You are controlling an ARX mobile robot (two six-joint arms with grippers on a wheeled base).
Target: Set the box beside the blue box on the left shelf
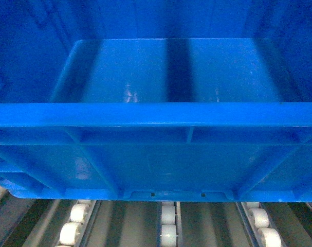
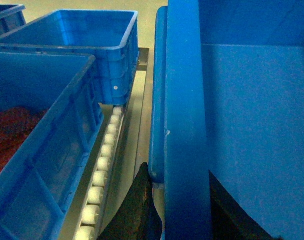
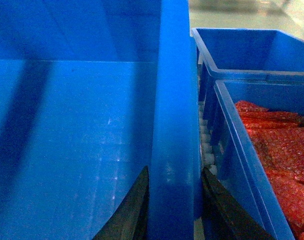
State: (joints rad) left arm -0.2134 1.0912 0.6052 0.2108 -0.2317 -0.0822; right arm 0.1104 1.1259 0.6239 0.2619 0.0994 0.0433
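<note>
The box (image 1: 156,154), a big bright-blue crate, fills nearly the whole head view, its thick near rim running straight across and its ribbed near wall dropping to a bottom edge with two small notches. Just under that edge lie the grey rails and white roller wheels of the left shelf (image 1: 168,221); whether the box's floor touches the rollers or hangs slightly above them cannot be told.

The left claw (image 2: 184,212) grips the box's left rim: one dark finger (image 2: 139,210) lies against the outside of the wall, the other shows just inside the box, and the rim stands clamped between them. The right claw (image 3: 174,212) grips the box's right rim in the same way, with one dark finger inside the box and one outside, the rim pinched between.

Left of the box, across a strip of roller rail, stands a neighbouring blue crate (image 2: 39,150) with red material on its floor, and beyond that an empty blue crate (image 2: 79,40); both are near the box but apart from it. Right of the box, just beside its wall, another blue crate holds red packets (image 3: 277,155), with a further blue crate (image 3: 252,50) beyond it. A narrow gap with rollers separates the box from that right-hand crate.
</note>
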